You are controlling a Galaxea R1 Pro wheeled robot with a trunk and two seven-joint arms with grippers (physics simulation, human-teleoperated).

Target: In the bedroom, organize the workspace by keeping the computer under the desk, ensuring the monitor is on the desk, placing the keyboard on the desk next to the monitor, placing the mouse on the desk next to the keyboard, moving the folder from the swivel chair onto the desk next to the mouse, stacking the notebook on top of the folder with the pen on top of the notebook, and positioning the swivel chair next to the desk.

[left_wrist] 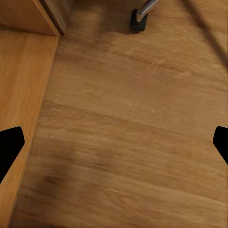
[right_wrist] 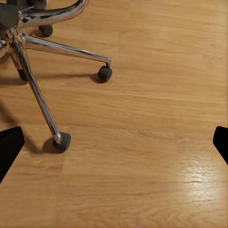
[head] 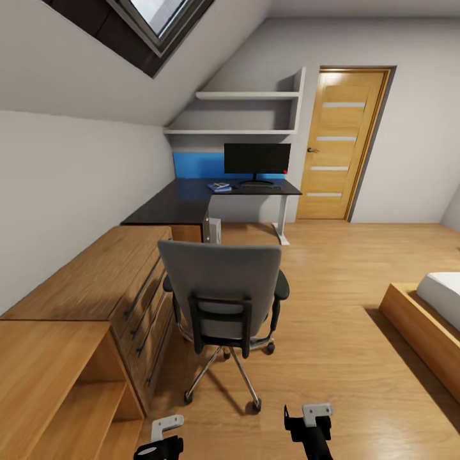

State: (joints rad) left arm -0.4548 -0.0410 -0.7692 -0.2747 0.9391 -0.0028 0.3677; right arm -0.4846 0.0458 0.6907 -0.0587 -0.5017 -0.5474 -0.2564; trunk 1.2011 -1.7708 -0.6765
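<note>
**Chair in mid-floor, table set at the far wall**

Straight ahead in the head view, the grey padded swivel chair (head: 220, 294) with dark armrests and a chrome five-star base stands at the frame's centre, its back toward the camera, well apart from the glossy black L-shaped table (head: 185, 199) in the upper middle. On that table the wide black flat monitor (head: 257, 159) stands upright before a blue wall panel (head: 197, 165). The slim dark keyboard (head: 260, 188) lies just in front of its stand, and the flat bright blue folder (head: 219, 187) lies to the keyboard's left with a small grey notebook (head: 222, 185) on it. The mouse and pen are too small to make out. Below the table's inner corner the light grey-white computer tower (head: 214, 230) stands on the wooden floor (head: 332, 306). A light wood drawer chest (head: 121, 281) runs along the left wall, and a wooden door (head: 342, 144) stands at upper right.

At the bottom edge, the left gripper (head: 160, 441) and right gripper (head: 310, 425) hang low over the floor. Each wrist view shows its dark fingertips (left_wrist: 10, 145) (right_wrist: 9, 145) at opposite frame edges, spread wide, nothing between them. The right wrist view also shows chrome chair legs and black casters.
</note>
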